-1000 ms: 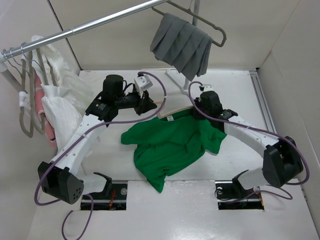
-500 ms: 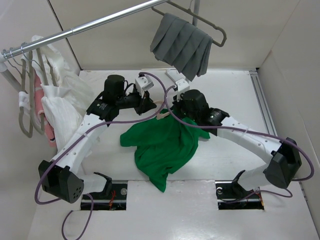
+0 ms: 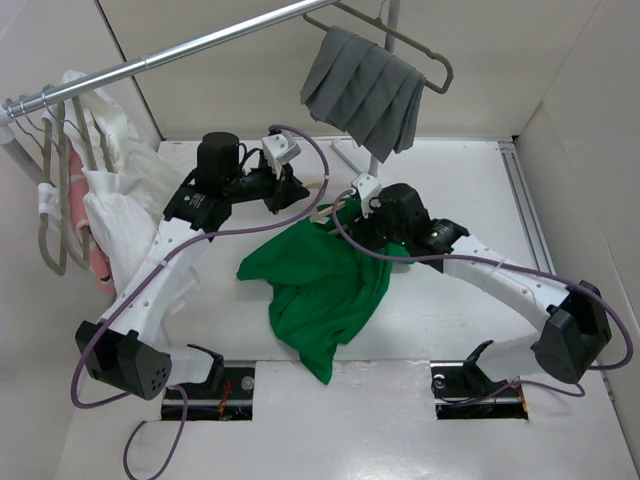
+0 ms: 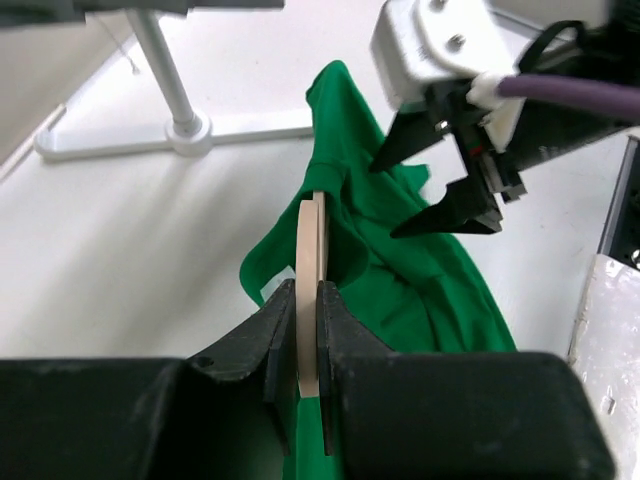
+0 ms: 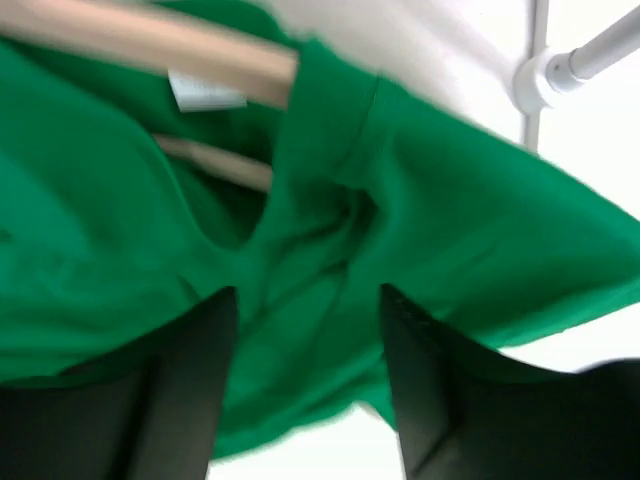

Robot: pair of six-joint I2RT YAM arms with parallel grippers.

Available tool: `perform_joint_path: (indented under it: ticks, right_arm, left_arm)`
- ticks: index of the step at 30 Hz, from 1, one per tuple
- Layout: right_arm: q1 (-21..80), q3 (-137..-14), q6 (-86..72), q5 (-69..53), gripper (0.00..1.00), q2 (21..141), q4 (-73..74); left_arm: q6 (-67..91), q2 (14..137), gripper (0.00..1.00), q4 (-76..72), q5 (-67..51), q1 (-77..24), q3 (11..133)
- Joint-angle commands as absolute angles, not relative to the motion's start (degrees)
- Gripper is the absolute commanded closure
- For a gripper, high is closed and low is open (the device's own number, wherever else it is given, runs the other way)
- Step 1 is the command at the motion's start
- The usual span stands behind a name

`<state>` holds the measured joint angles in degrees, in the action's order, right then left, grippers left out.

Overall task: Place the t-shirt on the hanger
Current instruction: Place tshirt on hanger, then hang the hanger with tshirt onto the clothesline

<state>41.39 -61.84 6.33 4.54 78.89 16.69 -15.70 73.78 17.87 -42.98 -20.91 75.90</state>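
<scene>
The bright green t-shirt lies bunched on the table, its collar end lifted toward the two grippers. My left gripper is shut on the hook end of the pale beige hanger, held edge-on, with the hanger's arms running into the shirt's neck. In the right wrist view both hanger arms show inside the collar beside the white label. My right gripper is open just over the shirt's shoulder cloth by the collar, and I see nothing pinched between its fingers.
A metal rail crosses the back, carrying a grey pleated cloth on a grey hanger. White garments hang at the left. The rack's foot stands behind the shirt. Walls close in on the right and at the back.
My right gripper moved slightly left by the collar and opened. The shirt's right half bunched leftward. The left gripper lifted the hanger slightly back.
</scene>
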Motion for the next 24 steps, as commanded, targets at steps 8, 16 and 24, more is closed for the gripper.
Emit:
perform_joint_path:
  ticks: [8, 16, 24]
  right_arm:
    - [37.53, -80.49, 34.01, -16.08, 0.31, 70.85, 34.88]
    - [37.0, -86.31, 41.12, -23.63, 0.28, 72.77, 38.76]
    - [38.14, -89.99, 45.09, -36.03, 0.29, 81.63, 37.44]
  left_arm:
    - [-29.16, 72.86, 1.0, 24.52, -52.72, -20.74, 85.25]
    - [-36.01, 72.86, 1.0, 29.17, -58.53, -21.26, 86.57]
    - [-37.35, 72.86, 1.0, 30.41, -62.4, -21.27, 87.1]
